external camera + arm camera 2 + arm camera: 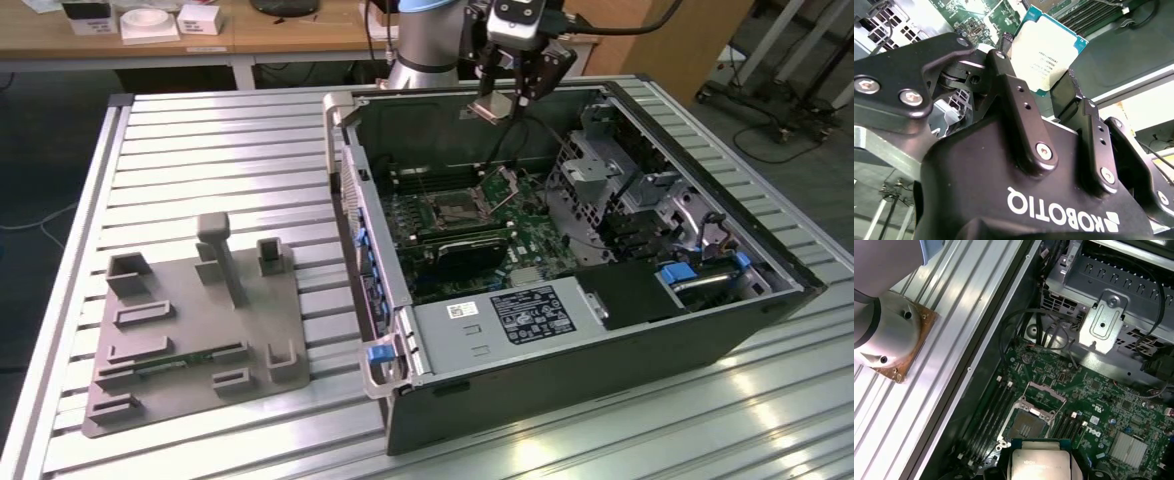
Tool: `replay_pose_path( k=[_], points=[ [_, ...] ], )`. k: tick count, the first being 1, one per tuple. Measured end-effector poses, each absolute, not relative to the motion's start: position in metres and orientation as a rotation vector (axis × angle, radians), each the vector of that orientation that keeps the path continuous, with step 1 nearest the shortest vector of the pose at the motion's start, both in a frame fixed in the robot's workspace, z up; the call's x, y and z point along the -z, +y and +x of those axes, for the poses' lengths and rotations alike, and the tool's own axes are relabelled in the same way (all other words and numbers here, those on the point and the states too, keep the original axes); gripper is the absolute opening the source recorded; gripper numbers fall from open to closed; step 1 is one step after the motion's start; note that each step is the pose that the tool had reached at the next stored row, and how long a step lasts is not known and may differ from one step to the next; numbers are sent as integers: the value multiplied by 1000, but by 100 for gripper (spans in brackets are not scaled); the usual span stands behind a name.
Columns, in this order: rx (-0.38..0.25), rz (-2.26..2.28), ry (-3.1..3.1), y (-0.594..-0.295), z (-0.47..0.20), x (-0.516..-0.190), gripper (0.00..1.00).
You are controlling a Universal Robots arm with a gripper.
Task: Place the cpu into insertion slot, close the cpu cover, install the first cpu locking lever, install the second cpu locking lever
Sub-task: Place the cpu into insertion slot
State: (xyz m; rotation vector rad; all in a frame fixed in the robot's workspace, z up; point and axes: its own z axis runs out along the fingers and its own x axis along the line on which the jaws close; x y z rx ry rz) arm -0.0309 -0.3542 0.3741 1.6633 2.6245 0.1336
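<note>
My gripper (497,100) hangs above the far side of the open computer case and is shut on the cpu (491,107), a flat square chip with a silvery face. In the second wrist view the cpu (1046,50) sits clamped between the two black fingers (1004,65). Below it on the green board lies the insertion slot (451,212), a square socket with a dark centre. Its cpu cover (507,185) stands raised beside it. In the first wrist view the cpu (1041,462) is short of the insertion slot (1026,426), with the open cpu cover (1046,392) beyond it.
The case (747,310) lies open on a slatted metal table (200,130). A grey box with a black label (527,315) fills its near end, and metal drive cages (627,185) its right side. A grey fixture plate (200,330) lies at the exterior view's left. The arm's base (434,45) stands behind.
</note>
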Motion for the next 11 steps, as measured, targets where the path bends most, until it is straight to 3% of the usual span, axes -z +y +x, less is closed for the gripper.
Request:
replay_pose_path(
  k=[11],
  points=[
    [-132,1753,2562,-354,-32,-373,54]
  ],
)
